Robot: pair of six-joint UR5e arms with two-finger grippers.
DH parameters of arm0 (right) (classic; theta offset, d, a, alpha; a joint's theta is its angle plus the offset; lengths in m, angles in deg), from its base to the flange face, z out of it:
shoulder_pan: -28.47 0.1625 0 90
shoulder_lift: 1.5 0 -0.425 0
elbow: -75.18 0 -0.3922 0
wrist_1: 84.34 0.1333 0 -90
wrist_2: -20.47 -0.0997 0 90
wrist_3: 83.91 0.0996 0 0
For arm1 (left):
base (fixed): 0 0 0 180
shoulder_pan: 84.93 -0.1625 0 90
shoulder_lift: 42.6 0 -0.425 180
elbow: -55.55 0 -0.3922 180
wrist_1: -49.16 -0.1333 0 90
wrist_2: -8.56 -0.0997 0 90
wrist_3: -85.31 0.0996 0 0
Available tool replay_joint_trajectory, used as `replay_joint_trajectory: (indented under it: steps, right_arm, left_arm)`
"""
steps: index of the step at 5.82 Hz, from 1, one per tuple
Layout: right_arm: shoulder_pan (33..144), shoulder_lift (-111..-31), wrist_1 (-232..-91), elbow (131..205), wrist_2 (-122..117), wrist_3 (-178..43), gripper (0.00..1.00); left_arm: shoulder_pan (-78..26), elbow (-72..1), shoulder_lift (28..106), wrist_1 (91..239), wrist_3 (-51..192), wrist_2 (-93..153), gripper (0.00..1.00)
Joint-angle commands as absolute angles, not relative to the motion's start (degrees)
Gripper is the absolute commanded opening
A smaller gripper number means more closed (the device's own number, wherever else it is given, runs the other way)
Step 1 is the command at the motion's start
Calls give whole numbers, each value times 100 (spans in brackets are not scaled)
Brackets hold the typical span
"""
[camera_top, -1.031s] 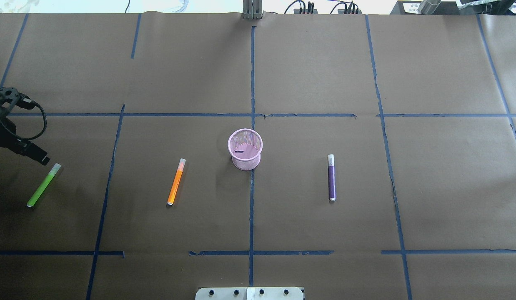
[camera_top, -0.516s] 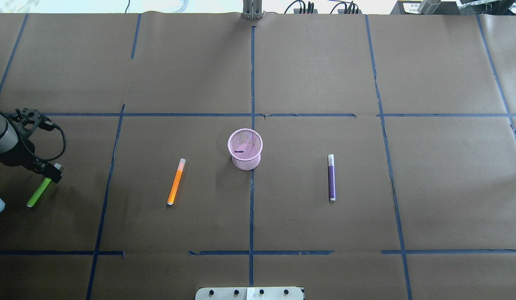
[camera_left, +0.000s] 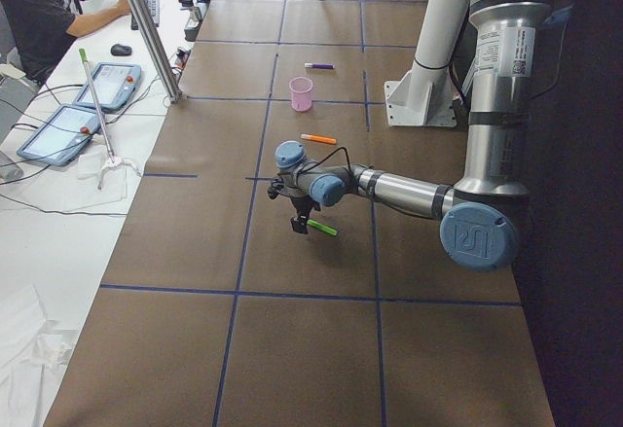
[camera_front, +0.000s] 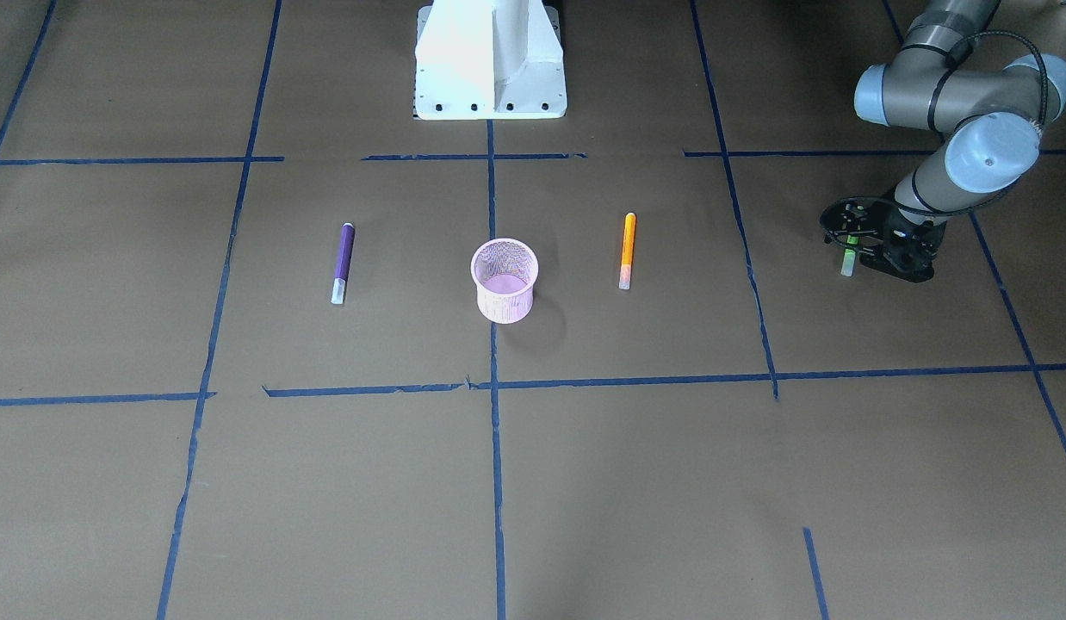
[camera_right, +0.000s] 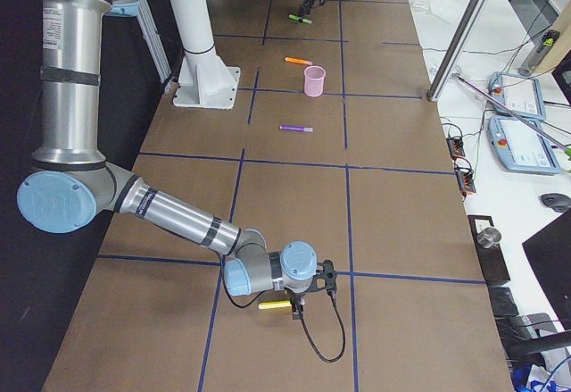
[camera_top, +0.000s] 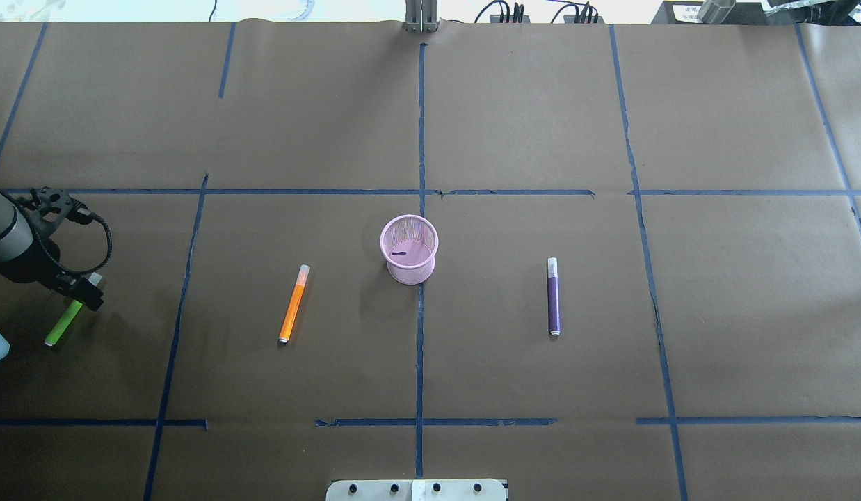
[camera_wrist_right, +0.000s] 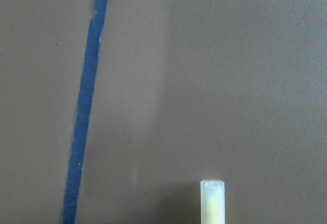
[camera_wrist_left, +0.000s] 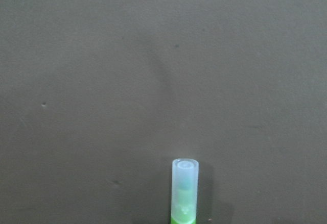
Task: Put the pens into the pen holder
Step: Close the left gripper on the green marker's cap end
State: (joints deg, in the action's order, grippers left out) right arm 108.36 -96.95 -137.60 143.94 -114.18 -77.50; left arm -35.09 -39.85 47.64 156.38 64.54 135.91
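Note:
The pink mesh pen holder [camera_top: 411,273] [camera_front: 505,301] stands upright at the table's centre and looks empty. An orange pen [camera_top: 293,304] [camera_front: 627,250] lies to its left in the overhead view and a purple pen [camera_top: 553,299] [camera_front: 343,258] to its right. At the far left lies the green pen [camera_top: 63,325] [camera_wrist_left: 184,191], with my left gripper [camera_top: 86,296] [camera_front: 853,245] low over its capped end, fingers astride it; I cannot tell if they are shut. My right gripper [camera_right: 297,306] sits low at a yellow pen [camera_right: 275,304] [camera_wrist_right: 213,201]; its state cannot be told.
The robot's white base [camera_front: 490,60] stands at the table's near edge. Blue tape lines divide the brown paper cover into squares. A person [camera_left: 39,9] sits at a side desk with tablets [camera_left: 107,85] beyond the table's far edge.
My left gripper came in from the left and dropped onto the green pen's capped end, covering its upper half. In the last half second it barely moved. The pens and cup stayed put.

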Motion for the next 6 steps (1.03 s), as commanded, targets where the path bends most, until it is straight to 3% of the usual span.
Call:
replay_joint_trajectory:
  steps: [1,2,3,6]
  right_arm:
    - [10836,-9695,-13760,14391,-11418,-7750,100]
    - [10836,-9695,-13760,14391,-11418,-7750,100]
    - [10836,-9695,-13760,14391,-11418,-7750,100]
    - [10836,-9695,-13760,14400,-11418,-7758,100]
  left_arm:
    - [-3510,-3990,4793,15639,6448,13600,92]
    - [-3510,-3990,4802,15630,6448,13609,69]
    - [-3510,-3999,4793,15621,6439,13609,59]
    - [-3510,-3999,4784,15621,6439,13609,42]
